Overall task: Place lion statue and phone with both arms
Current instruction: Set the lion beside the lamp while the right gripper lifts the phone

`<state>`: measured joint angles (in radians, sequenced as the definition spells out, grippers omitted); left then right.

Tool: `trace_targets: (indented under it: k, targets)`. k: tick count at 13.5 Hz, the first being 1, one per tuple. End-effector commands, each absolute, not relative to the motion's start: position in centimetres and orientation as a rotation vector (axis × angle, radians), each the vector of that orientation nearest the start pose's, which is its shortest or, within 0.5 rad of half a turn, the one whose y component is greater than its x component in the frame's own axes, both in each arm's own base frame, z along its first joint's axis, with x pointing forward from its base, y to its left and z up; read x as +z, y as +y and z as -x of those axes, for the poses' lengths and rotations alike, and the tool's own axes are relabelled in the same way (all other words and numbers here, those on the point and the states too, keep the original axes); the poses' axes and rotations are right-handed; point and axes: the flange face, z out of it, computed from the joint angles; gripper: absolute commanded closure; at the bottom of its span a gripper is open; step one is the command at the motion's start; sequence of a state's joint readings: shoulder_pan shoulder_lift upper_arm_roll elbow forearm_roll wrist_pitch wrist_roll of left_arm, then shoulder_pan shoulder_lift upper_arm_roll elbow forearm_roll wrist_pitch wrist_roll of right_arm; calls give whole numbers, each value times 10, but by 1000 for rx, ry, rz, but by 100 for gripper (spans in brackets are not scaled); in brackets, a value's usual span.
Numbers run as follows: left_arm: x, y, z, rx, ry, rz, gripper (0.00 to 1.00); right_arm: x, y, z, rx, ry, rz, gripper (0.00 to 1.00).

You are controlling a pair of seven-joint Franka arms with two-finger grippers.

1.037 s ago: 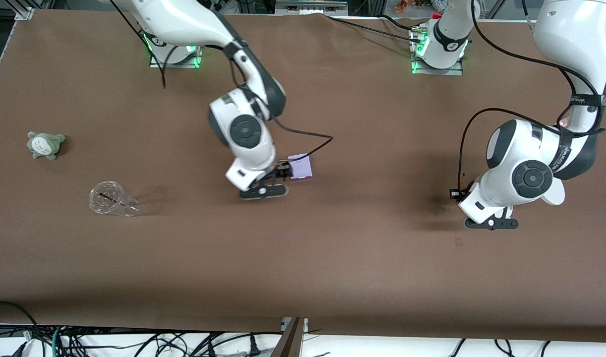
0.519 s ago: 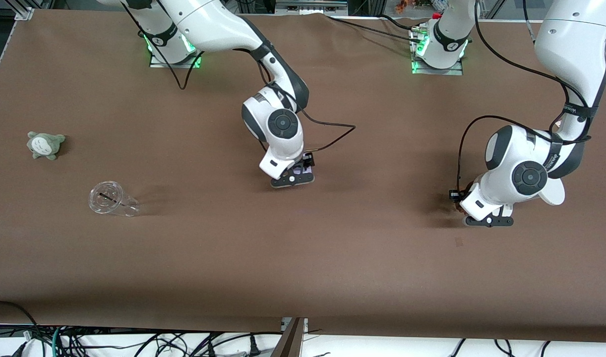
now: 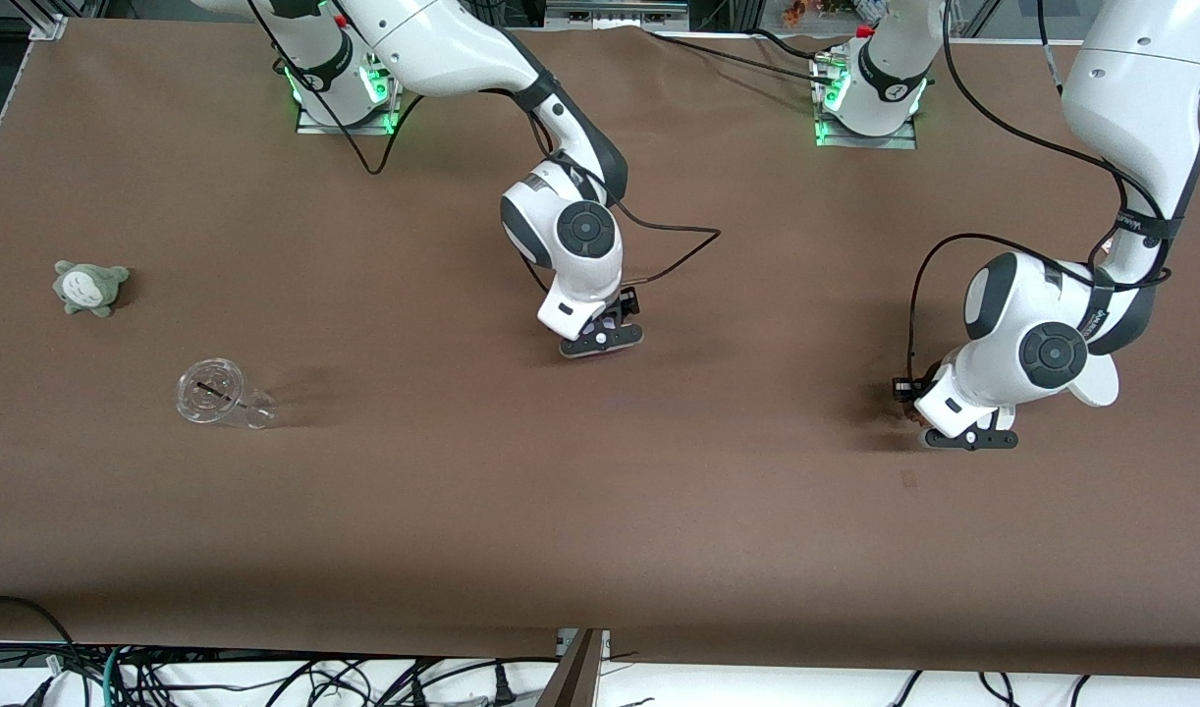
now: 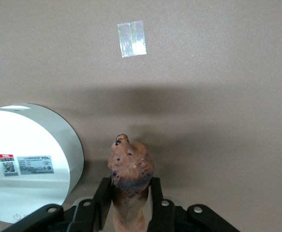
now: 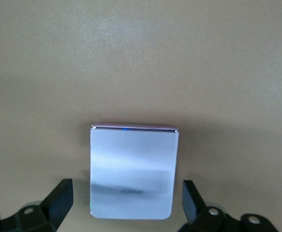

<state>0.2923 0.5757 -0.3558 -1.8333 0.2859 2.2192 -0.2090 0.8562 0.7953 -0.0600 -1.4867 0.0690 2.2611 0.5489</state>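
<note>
- Two grippers are low over the brown table (image 3: pixel 600 511), each at its own task thing; the clear plastic cup (image 3: pixel 217 395) lying on its side serves here as the landmark.
- Right gripper (image 3: pixel 601 339): down near the middle of the table, well apart from the cup toward the left arm's end and a little farther from the front camera than the cup. In the right wrist view its fingers (image 5: pixel 58 198) stand wide apart, one on either side of the phone (image 5: pixel 132 170), with a gap between each fingertip and the phone's edge; it has hold of nothing.
- Phone: a pale lavender rectangle with rounded corners, lying flat on the table between the right gripper's spread fingers, lettering on its face. In the front view the gripper covers nearly all of it.
- Left gripper (image 3: pixel 965 439): low at the left arm's end of the table, much farther from the cup than the right gripper is. In the left wrist view its fingers (image 4: pixel 103 195) are closed against both sides of the lion statue (image 4: pixel 130 176).
- Lion statue: a reddish-brown figurine held between the left gripper's fingers, its maned head pointing out past the fingertips; whether it touches the table cannot be told.
- White round stand (image 4: pixel 24 162): just beside the held lion statue in the left wrist view, a printed label on it.
- Grey-green plush toy (image 3: pixel 89 287): near the cup, farther from the front camera, toward the right arm's end.
</note>
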Motion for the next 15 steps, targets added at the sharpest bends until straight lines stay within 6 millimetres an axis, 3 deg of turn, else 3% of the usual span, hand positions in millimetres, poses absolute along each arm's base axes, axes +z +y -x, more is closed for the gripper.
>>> trace_targets:
  k: [1, 4, 8, 11, 13, 15]
  targets:
    - [227, -18, -630, 196, 65, 3076, 0, 189, 520, -492, 33, -339, 3132, 0]
    - [248, -26, -631, 255, 73, 3047, 0, 178, 521, -492, 16, -341, 3126, 0]
    - [302, -35, -624, 299, 93, 2994, 0, 175, 520, -492, 17, -344, 3129, 0]
    - [375, -47, -625, 315, 101, 2966, 0, 172, 520, -492, 5, -350, 3126, 0]
    - [434, -69, -627, 323, 124, 2974, 0, 171, 520, -493, -3, -356, 3127, 18]
    - [502, -63, -631, 321, 75, 3006, 0, 172, 521, -493, -17, -357, 3121, 30]
